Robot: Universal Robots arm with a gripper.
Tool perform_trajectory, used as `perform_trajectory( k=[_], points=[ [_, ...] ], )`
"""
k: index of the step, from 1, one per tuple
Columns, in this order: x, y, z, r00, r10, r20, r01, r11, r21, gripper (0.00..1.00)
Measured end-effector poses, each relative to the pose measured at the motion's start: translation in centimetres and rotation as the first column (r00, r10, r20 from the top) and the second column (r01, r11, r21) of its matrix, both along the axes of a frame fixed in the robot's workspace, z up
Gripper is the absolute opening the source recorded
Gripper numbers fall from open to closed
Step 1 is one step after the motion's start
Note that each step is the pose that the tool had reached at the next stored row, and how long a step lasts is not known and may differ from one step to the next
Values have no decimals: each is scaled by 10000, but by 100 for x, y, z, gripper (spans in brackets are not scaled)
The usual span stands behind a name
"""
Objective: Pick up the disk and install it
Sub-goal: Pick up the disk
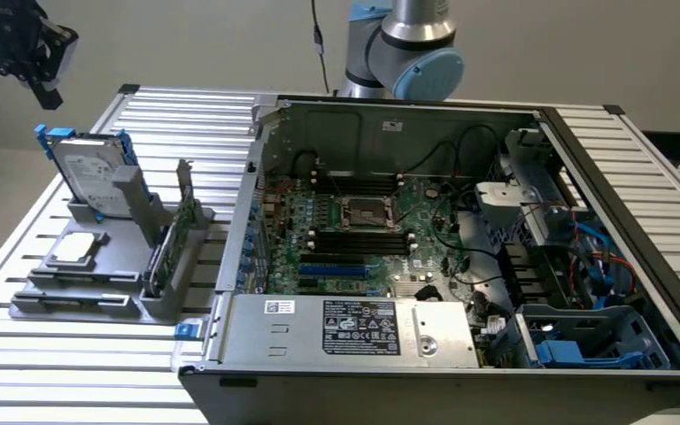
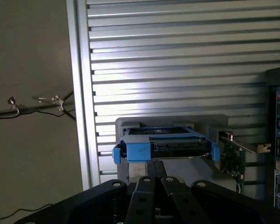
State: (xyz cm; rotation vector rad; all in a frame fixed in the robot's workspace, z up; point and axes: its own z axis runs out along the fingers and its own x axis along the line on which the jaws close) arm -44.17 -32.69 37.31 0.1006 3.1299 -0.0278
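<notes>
We see the disk (image 1: 86,173) standing on edge in a grey holder (image 1: 104,297) on the worktop (image 1: 33,363), at nine o'clock of the open computer case (image 1: 375,115), so its blue rails stay reachable. Our pincer (image 1: 42,88), pressed together and empty, hangs at eleven o'clock of it.

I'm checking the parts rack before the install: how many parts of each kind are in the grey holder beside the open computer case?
Disk: 1
Square silver chip: 1
Upright card: 1
Total: 3
</notes>
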Motion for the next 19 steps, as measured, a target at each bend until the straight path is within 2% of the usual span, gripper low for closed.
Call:
perform_trajectory(
  k=[11, 15, 19],
  points=[
    [-4, 0, -1, 10000, 80, 3, -80, 10000, 1, 11],
    [-4, 0, 0, 9969, 784, 1, -784, 9969, -1, 11],
    [-5, 1, 0, 9885, 1513, 2, -1513, 9885, 0, 11]
  ],
)
